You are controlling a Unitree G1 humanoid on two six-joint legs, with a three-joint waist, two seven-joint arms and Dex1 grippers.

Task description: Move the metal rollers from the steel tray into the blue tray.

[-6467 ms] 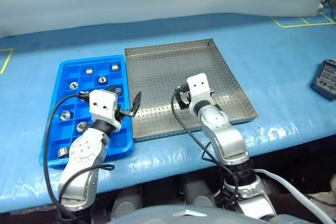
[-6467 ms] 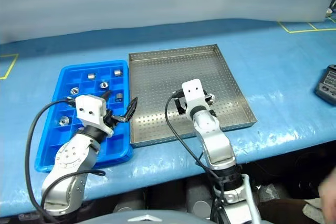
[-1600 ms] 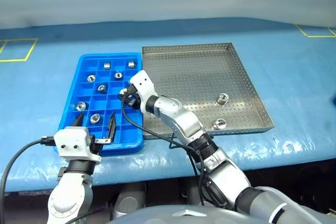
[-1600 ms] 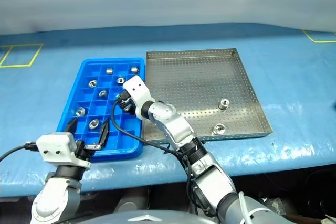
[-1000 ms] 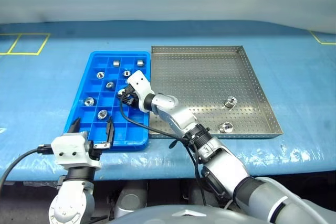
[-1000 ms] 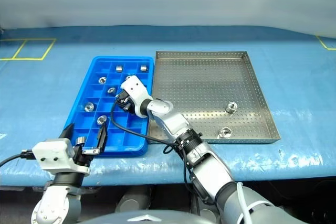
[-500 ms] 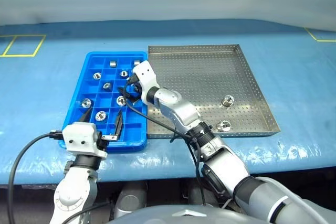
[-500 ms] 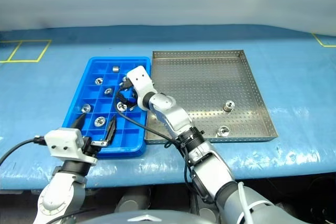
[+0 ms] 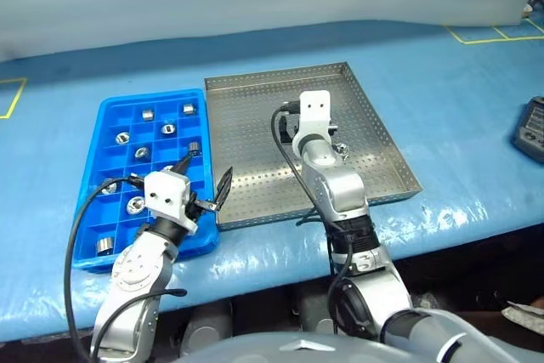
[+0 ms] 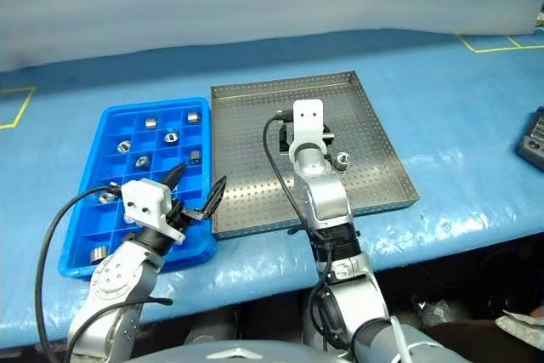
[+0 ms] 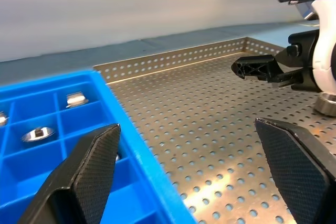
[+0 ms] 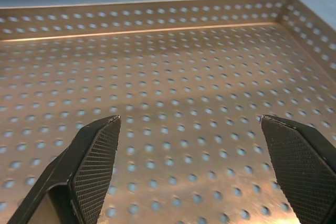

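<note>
Rollers [image 10: 171,136] are mostly sitting in the blue tray [image 10: 89,203]; one [image 10: 343,159] is lying near the steel tray's [image 10: 255,201] right wall — the right gripper [image 12: 197,145] is hovering wide open, empty, beside it. The left gripper [image 11: 189,166] is idling open over both trays' shared edge.

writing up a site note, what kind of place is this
Probably a factory or lab workbench: a blue-covered table with yellow tape marks, a perforated steel tray and a blue tray holding metal rollers.

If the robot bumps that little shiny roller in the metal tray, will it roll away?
Probably not far: the roller seems to stand on its flat end. Tipped over, its round side would likely roll until the metal tray wall stops it. It looks smooth, so maybe slippery.
</note>
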